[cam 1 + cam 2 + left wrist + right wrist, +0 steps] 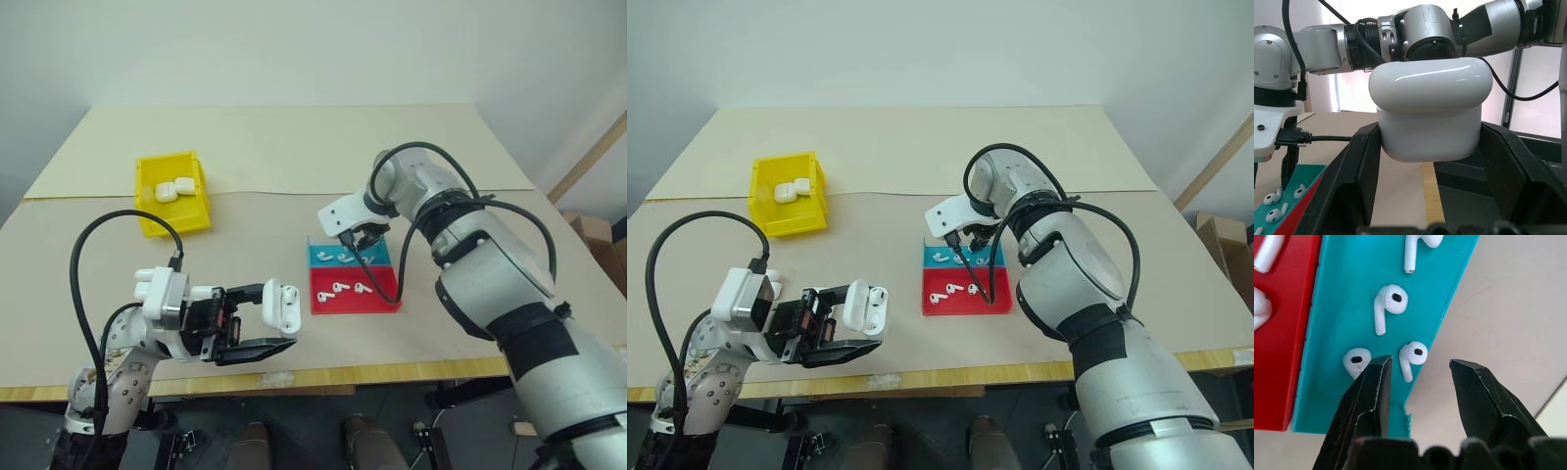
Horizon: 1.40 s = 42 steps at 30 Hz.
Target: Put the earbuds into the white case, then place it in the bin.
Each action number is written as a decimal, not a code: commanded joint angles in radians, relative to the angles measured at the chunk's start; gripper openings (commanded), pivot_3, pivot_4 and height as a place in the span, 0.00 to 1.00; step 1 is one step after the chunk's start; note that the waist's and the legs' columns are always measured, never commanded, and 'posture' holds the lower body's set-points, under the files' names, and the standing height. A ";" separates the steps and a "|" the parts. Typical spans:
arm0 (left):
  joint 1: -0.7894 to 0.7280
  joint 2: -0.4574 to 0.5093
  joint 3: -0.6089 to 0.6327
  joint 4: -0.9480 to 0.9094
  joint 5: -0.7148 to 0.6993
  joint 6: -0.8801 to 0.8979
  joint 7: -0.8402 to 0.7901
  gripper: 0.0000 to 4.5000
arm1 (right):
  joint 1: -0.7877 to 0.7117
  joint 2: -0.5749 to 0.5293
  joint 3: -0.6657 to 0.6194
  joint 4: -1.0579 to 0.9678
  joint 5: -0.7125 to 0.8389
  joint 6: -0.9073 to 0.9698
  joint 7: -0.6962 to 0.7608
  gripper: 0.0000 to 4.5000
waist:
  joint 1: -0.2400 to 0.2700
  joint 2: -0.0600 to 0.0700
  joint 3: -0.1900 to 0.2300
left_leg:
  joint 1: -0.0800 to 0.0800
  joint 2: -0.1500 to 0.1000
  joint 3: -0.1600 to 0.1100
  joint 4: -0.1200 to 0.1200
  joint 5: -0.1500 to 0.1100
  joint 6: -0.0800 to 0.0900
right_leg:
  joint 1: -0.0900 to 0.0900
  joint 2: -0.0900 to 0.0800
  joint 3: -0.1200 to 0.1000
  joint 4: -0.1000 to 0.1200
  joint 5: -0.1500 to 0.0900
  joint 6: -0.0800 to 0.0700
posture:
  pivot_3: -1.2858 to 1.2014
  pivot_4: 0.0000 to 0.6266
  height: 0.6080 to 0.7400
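Right now the left gripper point(279, 323) sits low near the table's front edge, fingers clamped on the white case point(284, 305), held off the table point(294, 147) w/ its lid open. In the left wrist view the case point(1429, 110) fills the gap between both black fingers, touching each.

The right gripper point(1418, 377) points steeply down over the blue tray point(377, 257), jaws parted w/ nothing between them. In the right wrist view one earbud point(1411, 357) lies just past the gap between the fingertips, near the tray's edge; a 2nd earbud point(1355, 361) is partly hidden behind one finger point(1369, 396), a 3rd point(1387, 303) and 4th lie further along the tray. Contact w/ any bud: can't tell.

The red tray point(387, 294) sits flush against the blue one on the side nearer the robot, w/ more earbuds point(351, 288) on it.

The bin point(172, 194), yellow, stands well apart on the robot's left, farther back on the table, w/ two more white cases point(173, 189) inside.
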 commanded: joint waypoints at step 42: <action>0.033 0.057 0.063 -0.067 -0.066 0.011 0.002 0.61 | 0.017 0.096 -0.098 0.020 -0.019 0.203 0.062 0.51 | -0.001 0.001 0.000 | 0.000 0.000 0.000 0.000 0.000 0.000 | 0.000 0.000 0.000 0.001 0.000 0.000 | 0.52 0.24 1.00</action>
